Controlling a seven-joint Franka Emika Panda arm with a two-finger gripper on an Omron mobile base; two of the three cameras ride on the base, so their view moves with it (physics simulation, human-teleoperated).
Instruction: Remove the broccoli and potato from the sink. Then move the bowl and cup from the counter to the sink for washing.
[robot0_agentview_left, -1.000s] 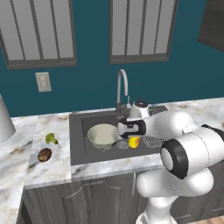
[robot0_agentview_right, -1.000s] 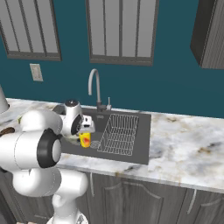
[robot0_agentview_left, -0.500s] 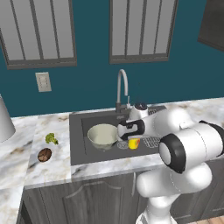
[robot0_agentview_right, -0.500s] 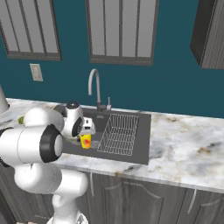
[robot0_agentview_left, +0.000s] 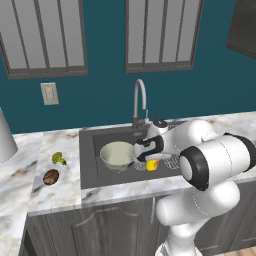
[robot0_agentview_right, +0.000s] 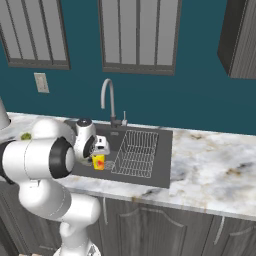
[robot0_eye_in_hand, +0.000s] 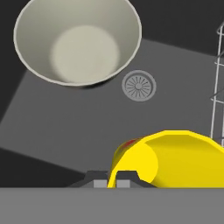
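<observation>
Fingers: the fingers (robot0_eye_in_hand: 113, 181) are pinching the rim of the yellow cup (robot0_agentview_left: 152, 163), held low over the sink (robot0_agentview_left: 95, 177).
Cup: 1, tilted in the hand view, mouth turned toward the camera, above the dark basin floor near the drain (robot0_eye_in_hand: 138, 85).
Risk, cup: the pinch is on the thin rim alone, so the cup could likely slip or swing; let go while it hangs tilted, it may roll toward the wire rack (robot0_agentview_right: 135, 155) on the right.
Risk, bowl: the bowl (robot0_agentview_left: 118, 154) sits just left of the cup, so a drift left could knock its rim.
Bowl: 1, upright in the left part of the sink, pale inside.
Broccoli: 1, the broccoli (robot0_agentview_left: 59, 158) lies on the surface (robot0_agentview_left: 55, 196) left of the sink.
Potato: 1, the potato (robot0_agentview_left: 50, 176) lies just nearer than the broccoli, close beside it.
Faucet: 1, the faucet (robot0_agentview_left: 140, 102) stands at the far edge.
Stage: likely the last placement, cup not yet set down.
</observation>
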